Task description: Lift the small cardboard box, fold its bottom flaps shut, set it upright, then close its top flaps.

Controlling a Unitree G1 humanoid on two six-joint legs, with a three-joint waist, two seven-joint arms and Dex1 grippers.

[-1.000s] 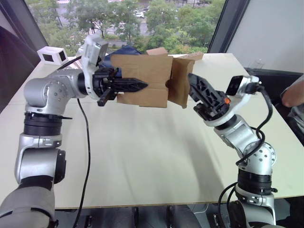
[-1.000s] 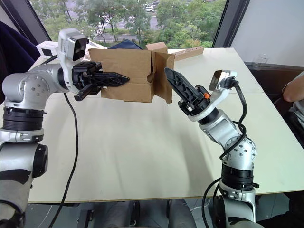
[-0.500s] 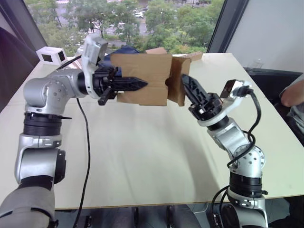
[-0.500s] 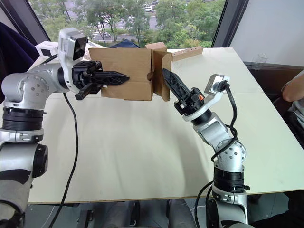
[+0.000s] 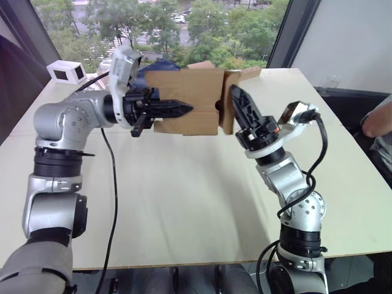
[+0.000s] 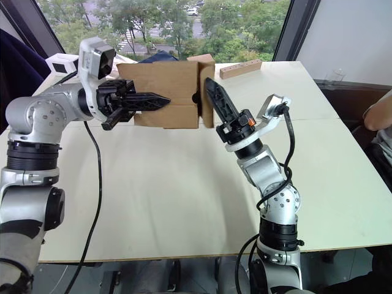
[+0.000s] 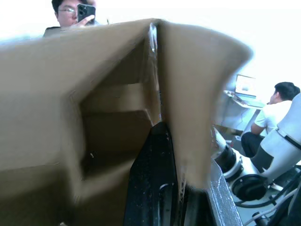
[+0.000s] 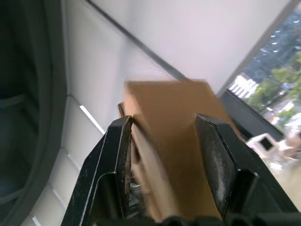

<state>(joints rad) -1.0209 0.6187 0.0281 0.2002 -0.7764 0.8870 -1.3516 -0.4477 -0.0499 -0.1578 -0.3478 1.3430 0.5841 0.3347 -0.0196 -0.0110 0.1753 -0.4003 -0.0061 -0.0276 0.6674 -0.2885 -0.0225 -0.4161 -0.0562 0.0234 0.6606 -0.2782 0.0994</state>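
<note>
The desk (image 5: 184, 202) is a broad pale surface by a window, and the small cardboard box (image 5: 184, 101) is held in the air well above its far half, lying on its side with one open end turned toward the robot's right. The left pincer (image 5: 177, 109) is clamped on the box wall nearest the camera, one black finger lying along the outside face; the left wrist view shows the other finger inside against that same wall, so its jaws are shut on the cardboard. At the right-hand end, a bottom flap (image 5: 228, 101) stands nearly folded over the opening. The right pincer (image 5: 240, 105) lies against that flap, and the right wrist view shows its two fingers (image 8: 115, 160) set apart with brown cardboard between them; they are open and pressing, not gripping. The step in hand is judged to be the folding of the bottom flaps, with the lift already done. The next move calls for the right pincer to push the flap flush and hold it while the left arm keeps the box steady, then for the box to be turned closed end down onto the desk. A long tan block (image 6: 240, 68) lies on the far desk.
</note>
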